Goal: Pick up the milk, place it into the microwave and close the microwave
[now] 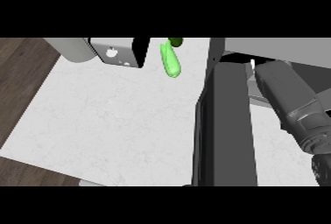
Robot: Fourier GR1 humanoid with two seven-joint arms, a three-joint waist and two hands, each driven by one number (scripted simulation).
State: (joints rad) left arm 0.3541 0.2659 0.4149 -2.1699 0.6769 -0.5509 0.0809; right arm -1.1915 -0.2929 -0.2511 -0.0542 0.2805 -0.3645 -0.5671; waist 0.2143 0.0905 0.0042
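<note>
The right forearm [291, 103] is seen stretched from the lower right corner up toward the open microwave [278, 46], whose grey body is set along the upper right edge of the white marbled counter [110, 122]. The far end of the arm is swallowed by the dark mouth of the oven, so the right hand is hidden, and whether anything is held by it cannot be told. A narrow white sliver [252, 64] is glimpsed just beside the forearm's tip, at the oven's opening; whether it is the milk cannot be said, and the carton is not plainly shown anywhere else.

The microwave door [226, 131] is swung wide open and is seen edge-on as a tall dark slab, running from the oven's front down to the lower edge of the view. It is stood just left of the forearm, between the arm and the wide bare stretch of counter.

A bright green vegetable [170, 60] is laid near the counter's far edge, just left of the door's upper end. Further left a grey appliance [116, 51] with a round white mark on its face is placed. Dark wood floor [19, 74] is shown beyond the counter's left edge.
</note>
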